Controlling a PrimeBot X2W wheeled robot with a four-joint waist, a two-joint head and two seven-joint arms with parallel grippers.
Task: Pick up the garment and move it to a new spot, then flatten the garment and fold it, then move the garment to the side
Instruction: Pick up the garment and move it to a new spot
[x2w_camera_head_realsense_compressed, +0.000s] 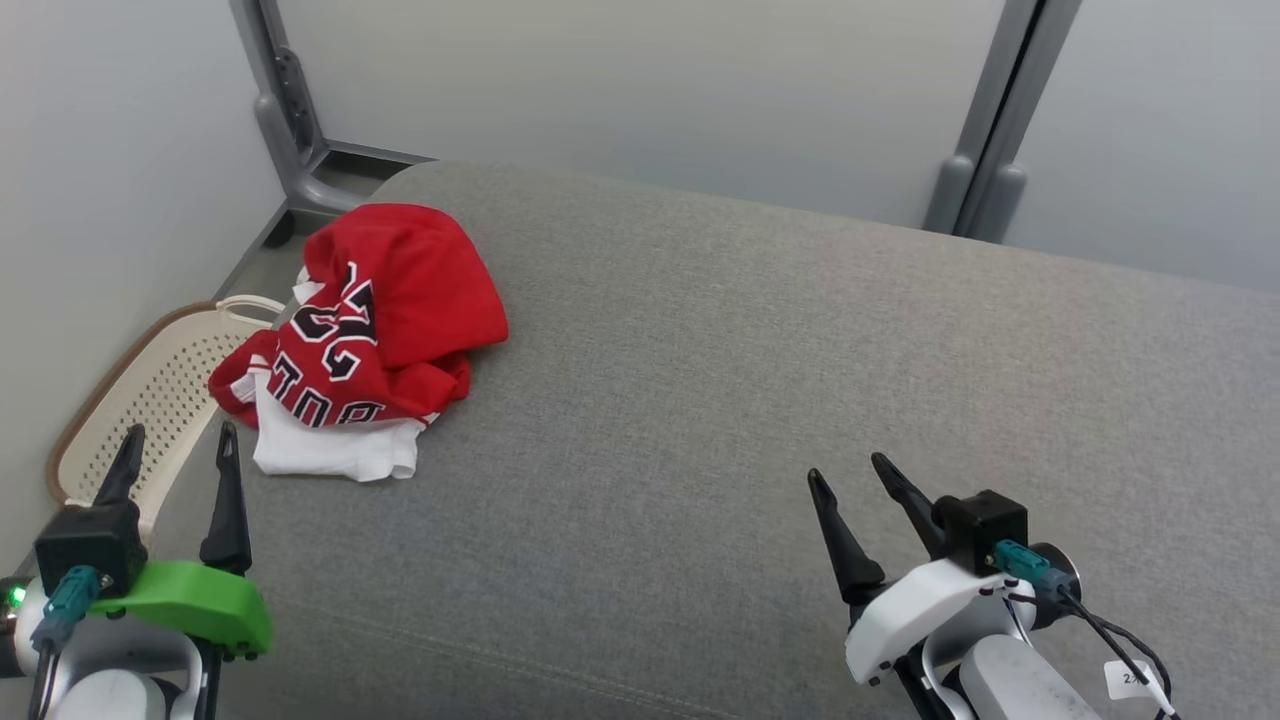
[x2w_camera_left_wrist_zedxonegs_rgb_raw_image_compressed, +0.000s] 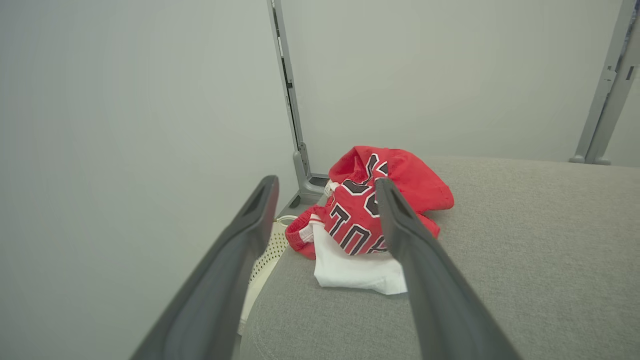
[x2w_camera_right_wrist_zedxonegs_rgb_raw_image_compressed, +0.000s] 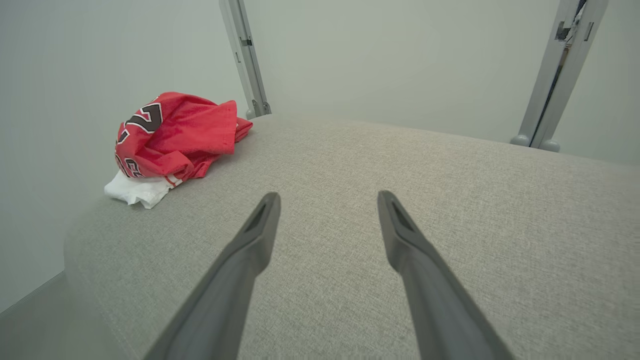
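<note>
My left gripper (x2w_camera_head_realsense_compressed: 181, 432): fingers spread, empty, near the basket (x2w_camera_head_realsense_compressed: 150, 390)
Garment (x2w_camera_head_realsense_compressed: 385, 310): crumpled heap on the left edge of the cushion (x2w_camera_head_realsense_compressed: 750, 380)
Pick: I should pinch a thick top fold, lift straight
My right gripper (x2w_camera_head_realsense_compressed: 848, 467): spread, empty, well apart

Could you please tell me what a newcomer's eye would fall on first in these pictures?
The crumpled red garment with black-and-white lettering, white fabric showing at its near edge, lies at the far left corner of the grey fabric-covered surface. The left gripper and right gripper hover open and empty at the near side, apart from it. A cream perforated basket sits just past the surface's left edge.
</note>
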